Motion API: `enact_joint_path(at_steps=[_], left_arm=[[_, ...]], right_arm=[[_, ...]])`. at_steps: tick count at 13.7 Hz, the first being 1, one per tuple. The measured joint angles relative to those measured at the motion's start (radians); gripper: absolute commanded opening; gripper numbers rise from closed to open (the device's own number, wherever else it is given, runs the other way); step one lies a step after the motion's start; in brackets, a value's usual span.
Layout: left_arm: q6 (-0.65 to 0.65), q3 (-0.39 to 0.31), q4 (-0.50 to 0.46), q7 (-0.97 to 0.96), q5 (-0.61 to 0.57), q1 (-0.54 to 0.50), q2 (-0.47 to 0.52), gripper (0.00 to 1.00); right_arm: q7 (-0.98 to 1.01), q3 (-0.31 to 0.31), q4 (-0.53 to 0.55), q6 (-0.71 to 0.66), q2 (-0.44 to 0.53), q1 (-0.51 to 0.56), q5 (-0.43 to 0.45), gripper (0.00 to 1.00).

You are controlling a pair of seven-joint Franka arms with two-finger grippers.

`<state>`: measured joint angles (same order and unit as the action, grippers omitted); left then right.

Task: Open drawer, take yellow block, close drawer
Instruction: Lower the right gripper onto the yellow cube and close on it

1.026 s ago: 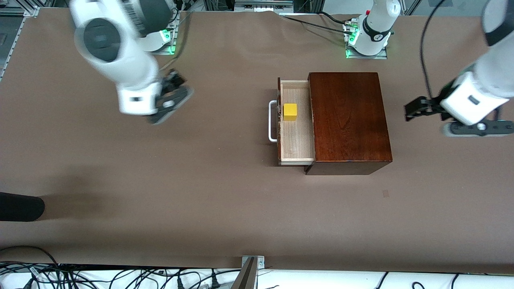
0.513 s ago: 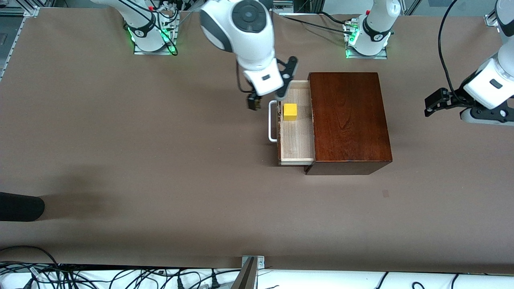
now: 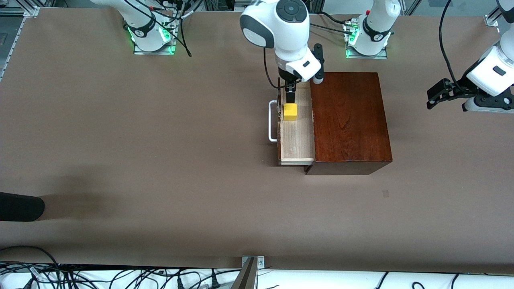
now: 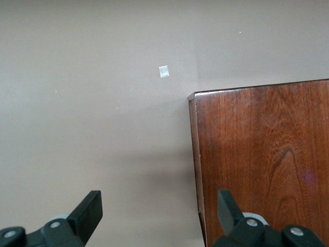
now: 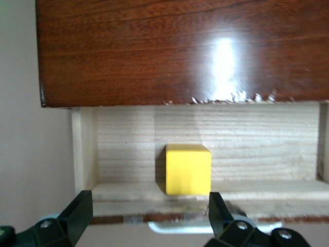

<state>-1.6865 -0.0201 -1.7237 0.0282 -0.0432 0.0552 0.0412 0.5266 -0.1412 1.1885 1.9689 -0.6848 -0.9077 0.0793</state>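
Observation:
The drawer (image 3: 296, 136) of the dark reddish-brown box (image 3: 347, 120) stands pulled out toward the right arm's end of the table, its white handle (image 3: 272, 121) leading. The yellow block (image 3: 290, 111) sits on the drawer's pale floor, in the half farther from the front camera. My right gripper (image 3: 290, 94) hangs open over that end of the drawer, close to the block. In the right wrist view the block (image 5: 188, 169) lies just ahead of the open right gripper (image 5: 149, 213), nearer one finger. My left gripper (image 3: 435, 95) waits open over the table past the box (image 4: 262, 164); it (image 4: 157, 211) holds nothing.
A dark object (image 3: 20, 206) pokes in at the table edge at the right arm's end. A small mark (image 3: 385, 193) lies on the brown cover nearer the front camera than the box. Cables and a metal bracket (image 3: 251, 271) line the front edge.
My right arm has swung from the right arm's end of the table to over the open drawer. The left gripper has drawn back a little from the box. Drawer and block have not moved.

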Motion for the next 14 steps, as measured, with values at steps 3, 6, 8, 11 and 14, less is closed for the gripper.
enact_joint_path(at_steps=[3,6,8,11,14], left_arm=[[-0.001,0.000,0.000,0.000,0.000,0.005,-0.002,1.00],[0.007,0.000,0.000,0.000,0.000,0.006,-0.002,1.00],[0.021,-0.001,0.000,0.000,0.000,0.006,-0.002,1.00],[0.023,0.000,0.000,0.000,0.000,0.009,-0.002,1.00],[0.023,0.001,0.000,0.000,0.000,0.009,-0.002,1.00]], right_arm=[[0.004,0.000,-0.001,0.042,-0.054,-0.013,0.032,1.00],[0.006,0.000,-0.001,0.050,-0.077,-0.015,0.048,1.00],[0.009,0.003,-0.002,0.051,-0.086,-0.015,0.062,1.00],[0.010,0.008,-0.004,0.054,-0.090,-0.013,0.067,1.00],[0.011,0.009,-0.019,0.054,-0.090,-0.012,0.067,1.00]])
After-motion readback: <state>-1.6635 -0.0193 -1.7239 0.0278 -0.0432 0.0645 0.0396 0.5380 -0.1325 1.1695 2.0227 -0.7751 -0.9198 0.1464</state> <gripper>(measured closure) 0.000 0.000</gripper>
